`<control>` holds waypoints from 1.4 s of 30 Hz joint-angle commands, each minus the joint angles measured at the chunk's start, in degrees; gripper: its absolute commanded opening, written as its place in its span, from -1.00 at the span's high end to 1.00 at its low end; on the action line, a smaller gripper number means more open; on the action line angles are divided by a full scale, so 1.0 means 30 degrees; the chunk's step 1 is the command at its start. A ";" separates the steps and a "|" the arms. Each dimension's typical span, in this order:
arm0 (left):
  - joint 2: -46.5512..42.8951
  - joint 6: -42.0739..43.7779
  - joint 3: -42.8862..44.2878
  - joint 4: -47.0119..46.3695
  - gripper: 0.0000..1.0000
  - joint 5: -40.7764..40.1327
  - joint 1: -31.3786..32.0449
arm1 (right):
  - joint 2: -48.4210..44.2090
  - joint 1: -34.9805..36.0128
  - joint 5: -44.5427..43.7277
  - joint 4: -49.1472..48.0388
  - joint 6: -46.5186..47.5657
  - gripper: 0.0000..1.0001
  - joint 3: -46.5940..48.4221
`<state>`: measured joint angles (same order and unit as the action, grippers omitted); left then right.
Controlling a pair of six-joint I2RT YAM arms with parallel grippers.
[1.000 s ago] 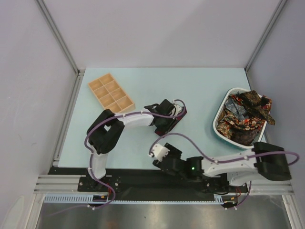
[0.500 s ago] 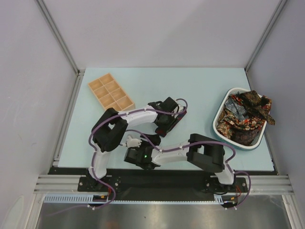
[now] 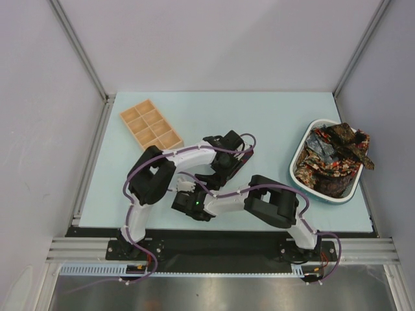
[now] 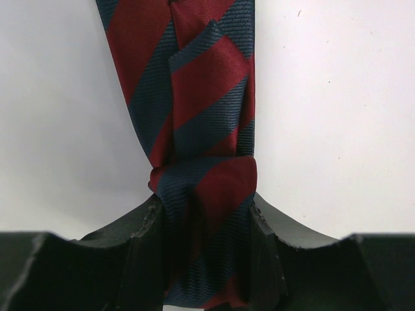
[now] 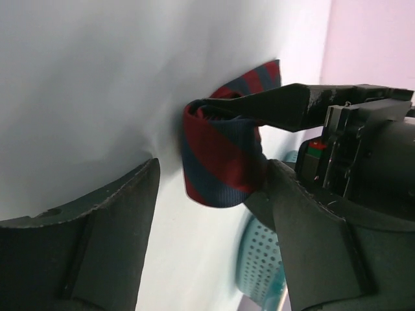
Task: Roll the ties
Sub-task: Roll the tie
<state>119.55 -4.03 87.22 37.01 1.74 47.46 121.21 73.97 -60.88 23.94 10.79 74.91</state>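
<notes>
A dark navy tie with red diagonal stripes lies on the table, its near end wound into a small roll. My left gripper is shut on that roll, one pad against each side. In the top view the left gripper sits at the table's middle. My right gripper is open, its fingers standing either side of the roll without closing on it. More ties, in dark red, brown and gold patterns, are heaped in a basket at the right.
The pale teal perforated basket stands at the right edge. A wooden compartment tray lies at the back left. The right arm is folded across the near middle, its wrist just in front of the left forearm.
The right arm has swung from the near right across to the left, bringing its gripper up to the roll, and its jaws have opened wider. The left gripper keeps its hold.
</notes>
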 commanded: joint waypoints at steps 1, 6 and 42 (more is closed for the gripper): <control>0.1429 -0.0179 -0.0510 0.4653 0.30 0.0388 0.0029 | 0.0641 -0.0312 -0.0128 -0.0365 0.0800 -0.46 0.0370; 0.1781 -0.0208 0.0837 0.5852 0.30 0.0565 0.0087 | 0.1402 -0.0927 0.0695 0.0221 0.0244 -0.42 0.0458; -0.3654 -0.0614 0.3099 0.3758 -0.60 -0.0256 -0.1345 | 0.1082 -0.1836 0.3740 0.1541 -0.1896 0.45 0.0576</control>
<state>119.09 -3.53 96.01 51.59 1.23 46.48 124.46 69.19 -58.76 28.27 8.16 78.59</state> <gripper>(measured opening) 0.744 0.443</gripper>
